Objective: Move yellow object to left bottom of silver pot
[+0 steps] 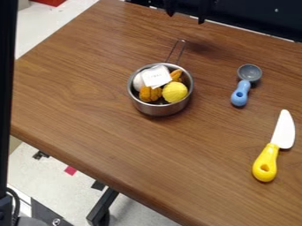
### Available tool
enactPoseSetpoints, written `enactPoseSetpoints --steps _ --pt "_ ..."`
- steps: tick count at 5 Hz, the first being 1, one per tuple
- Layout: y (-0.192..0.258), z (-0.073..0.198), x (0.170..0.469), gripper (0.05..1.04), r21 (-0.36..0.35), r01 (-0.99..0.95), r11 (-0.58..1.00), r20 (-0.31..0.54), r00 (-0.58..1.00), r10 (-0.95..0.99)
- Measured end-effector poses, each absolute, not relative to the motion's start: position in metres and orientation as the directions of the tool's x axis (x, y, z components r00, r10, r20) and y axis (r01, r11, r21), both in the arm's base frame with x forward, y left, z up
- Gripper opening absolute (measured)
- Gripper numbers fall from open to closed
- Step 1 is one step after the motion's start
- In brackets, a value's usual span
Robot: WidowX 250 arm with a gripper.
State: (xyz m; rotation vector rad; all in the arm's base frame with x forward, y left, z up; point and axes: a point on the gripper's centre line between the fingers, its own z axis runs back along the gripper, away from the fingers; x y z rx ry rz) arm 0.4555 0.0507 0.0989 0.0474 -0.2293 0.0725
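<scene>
At the top edge, beyond the pot's handle, hangs my black gripper [186, 11], open, its two fingertips apart with nothing between them. The silver pot [162, 110] stands upright near the middle of the table, its wire handle pointing away toward the gripper. Inside it a round, ridged yellow object [175, 92] lies at the right front. Beside that are orange-brown pieces [150, 93], a white round thing [138, 82] and a white block with small print [156, 76]. The gripper touches none of them.
A measuring spoon [240, 93] with a blue handle and grey bowl lies right of the pot. Farther right and nearer is a toy knife [266, 163] with a yellow handle and white blade. The wooden table's [106, 141] front edge slants down toward the lower right.
</scene>
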Motion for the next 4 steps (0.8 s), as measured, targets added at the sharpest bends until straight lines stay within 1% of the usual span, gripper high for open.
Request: enactPoseSetpoints --steps 1,2,3,4 --pt "0.05 0.077 0.452 0.998 0.036 -0.088 0.995 0.178 0.981 0.08" --pt "0.054 0.066 0.447 0.998 0.05 -0.232 0.971 0.186 0.958 0.219" --pt "0.057 0.074 0.447 0.998 0.056 -0.303 0.951 0.185 0.94 0.288" --pt "0.06 0.09 0.444 0.998 0.052 -0.353 0.934 0.246 0.911 0.331"
